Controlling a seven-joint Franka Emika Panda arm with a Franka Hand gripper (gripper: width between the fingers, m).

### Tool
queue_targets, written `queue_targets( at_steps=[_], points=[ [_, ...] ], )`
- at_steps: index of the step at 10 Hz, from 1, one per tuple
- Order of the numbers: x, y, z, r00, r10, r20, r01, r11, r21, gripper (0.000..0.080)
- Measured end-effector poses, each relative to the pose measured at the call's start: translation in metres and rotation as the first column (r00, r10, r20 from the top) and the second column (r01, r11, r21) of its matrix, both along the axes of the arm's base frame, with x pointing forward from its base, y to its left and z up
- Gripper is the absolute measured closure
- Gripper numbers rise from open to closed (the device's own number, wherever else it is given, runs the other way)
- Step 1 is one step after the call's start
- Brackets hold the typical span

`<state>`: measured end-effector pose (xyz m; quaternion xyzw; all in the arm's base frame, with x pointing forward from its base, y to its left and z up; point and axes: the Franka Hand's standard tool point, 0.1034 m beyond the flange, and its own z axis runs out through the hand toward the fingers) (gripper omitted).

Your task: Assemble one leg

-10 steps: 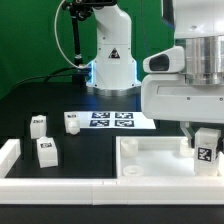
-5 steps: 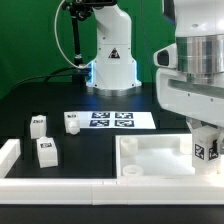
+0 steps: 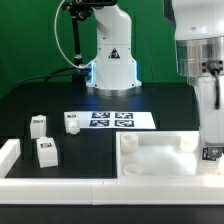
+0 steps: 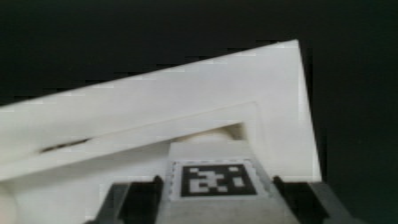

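1. Since the earlier frames, the arm has swung toward the exterior view's right and turned, so the broad white wrist housing that faced the camera now shows as a narrow upright column at the right edge.
2. With that move the gripper (image 3: 211, 140) has carried the leg (image 3: 211, 153) further right; it now sits low at the exterior view's right edge, over the near right corner of the large white rimmed panel (image 3: 150, 158).
3. In the wrist view the leg (image 4: 215, 180) shows its black-and-white tag between the two dark fingers (image 4: 128, 200), which press against its sides: the claw is pinching the leg.
4. Beyond the leg, the wrist view shows the white panel (image 4: 160, 100) with its raised rim running to a corner against the dark table.
5. Whether the leg touches the panel cannot be told from either view.
6. Two more tagged white posts stand on the black table at the exterior view's left: one further back (image 3: 38, 124), one nearer (image 3: 46, 151).
7. A third white post lies just left of the marker board (image 3: 112, 120).
8. A white rail (image 3: 12, 152) lies at the near left edge.
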<state>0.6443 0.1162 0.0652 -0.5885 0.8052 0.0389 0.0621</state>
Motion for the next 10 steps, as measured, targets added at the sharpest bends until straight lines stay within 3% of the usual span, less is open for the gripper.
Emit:
queue_targets(
  at_steps=[4, 5, 6, 8, 10],
  points=[
    [0.0, -0.003, -0.001, 0.997, -0.078, -0.008, 0.078, 0.997, -0.002, 0.0514],
    [0.0, -0.002, 0.001, 0.998, -0.063, -0.003, 0.063, 0.998, -0.004, 0.0346],
    [0.002, 0.003, 0.016, 1.0, -0.012, 0.02, 0.012, 1.0, 0.002, 0.0199],
    [0.001, 0.006, 0.048, 0.998, 0.024, 0.056, -0.025, 0.999, 0.02, 0.0165],
    [0.0, 0.005, 0.05, 0.998, 0.018, 0.056, -0.02, 1.0, 0.024, 0.0153]
  ],
)
